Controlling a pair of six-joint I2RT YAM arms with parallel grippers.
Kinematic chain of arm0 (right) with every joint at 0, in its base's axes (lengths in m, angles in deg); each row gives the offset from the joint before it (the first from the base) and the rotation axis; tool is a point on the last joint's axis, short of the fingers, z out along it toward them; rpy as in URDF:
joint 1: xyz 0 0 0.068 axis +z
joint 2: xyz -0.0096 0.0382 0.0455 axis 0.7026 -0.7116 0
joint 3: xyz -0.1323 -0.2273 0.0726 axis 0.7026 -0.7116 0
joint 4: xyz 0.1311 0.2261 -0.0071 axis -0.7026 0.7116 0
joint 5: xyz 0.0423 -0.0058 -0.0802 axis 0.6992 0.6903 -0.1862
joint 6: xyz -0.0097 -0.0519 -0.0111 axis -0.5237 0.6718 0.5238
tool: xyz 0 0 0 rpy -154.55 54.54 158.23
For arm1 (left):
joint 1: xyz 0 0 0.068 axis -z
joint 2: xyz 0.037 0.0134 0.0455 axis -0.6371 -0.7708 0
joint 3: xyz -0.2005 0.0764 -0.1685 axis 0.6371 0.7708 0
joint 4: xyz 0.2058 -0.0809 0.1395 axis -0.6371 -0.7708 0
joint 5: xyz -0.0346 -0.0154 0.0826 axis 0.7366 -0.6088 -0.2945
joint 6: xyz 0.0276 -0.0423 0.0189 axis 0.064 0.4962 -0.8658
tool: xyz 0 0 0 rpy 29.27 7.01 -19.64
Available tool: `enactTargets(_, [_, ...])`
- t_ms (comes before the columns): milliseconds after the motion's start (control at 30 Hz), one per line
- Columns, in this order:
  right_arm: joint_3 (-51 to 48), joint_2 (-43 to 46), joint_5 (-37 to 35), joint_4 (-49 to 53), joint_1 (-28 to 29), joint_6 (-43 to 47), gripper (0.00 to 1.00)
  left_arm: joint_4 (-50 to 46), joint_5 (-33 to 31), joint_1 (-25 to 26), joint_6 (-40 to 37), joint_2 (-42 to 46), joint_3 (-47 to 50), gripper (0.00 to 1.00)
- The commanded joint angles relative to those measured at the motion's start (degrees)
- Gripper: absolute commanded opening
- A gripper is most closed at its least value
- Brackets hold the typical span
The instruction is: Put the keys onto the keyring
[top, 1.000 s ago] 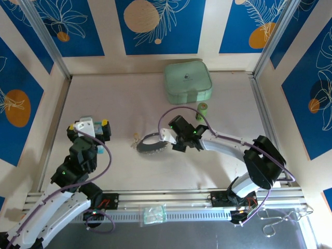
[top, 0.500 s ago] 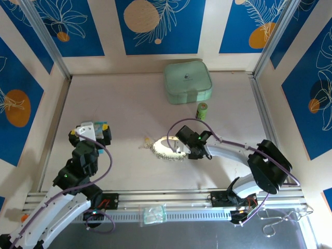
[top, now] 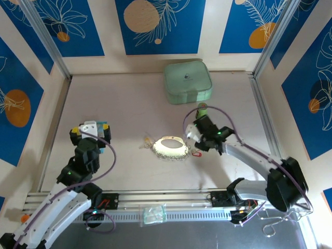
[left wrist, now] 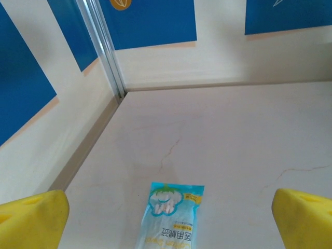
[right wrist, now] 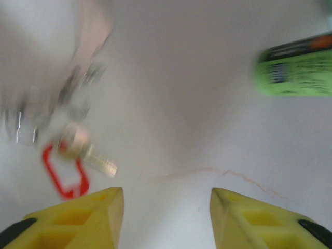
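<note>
Hovering low over the worktop (top: pixel 119 98), my right gripper (right wrist: pixel 166 198) has its jaws spread apart and grasps nothing; bare surface shows between its yellow fingers (right wrist: pixel 83 218); the red key (right wrist: pixel 65 175) lies just ahead and to the left of them, flat on the worktop, its metal shank angled toward the keyring (top: pixel 170 147); that view is blurred, so I cannot tell whether the key is threaded onto the links or only lies against them. My left gripper (top: pixel 91 127) stands released at full spread on the left side, holding nothing; a small printed packet (left wrist: pixel 168 217) lies flat on the worktop below it. From above, the keyring rests flat near the middle; the yellow key (top: pixel 148 141) touches its left end, the red one sits at its right end. A green cylinder (right wrist: pixel 295 70) stands upright to the far right of my right gripper, apart from it. Farther back sits a pale green square case (top: pixel 188 82), closed; its contents are hidden.
</note>
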State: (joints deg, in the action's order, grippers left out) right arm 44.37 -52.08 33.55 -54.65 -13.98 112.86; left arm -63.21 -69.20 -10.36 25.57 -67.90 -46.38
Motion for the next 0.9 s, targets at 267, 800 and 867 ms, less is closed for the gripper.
enactTargets(267, [-23.5,-0.4,18.5,-62.2,-23.4,-26.4,0.53,30.2,11.3,-13.9,-4.5,-19.9,8.7,0.99])
enactTargets(800, [-24.2,-19.2,30.5,-83.3,-32.9,-31.8,0.53,89.8,29.8,-21.7,-7.7,-65.6,15.0,1.00])
enactTargets(867, [-21.4,-19.4,30.3,-77.7,-33.4,-32.2,0.57,79.7,29.0,-21.9,-6.0,-61.1,13.8,1.00])
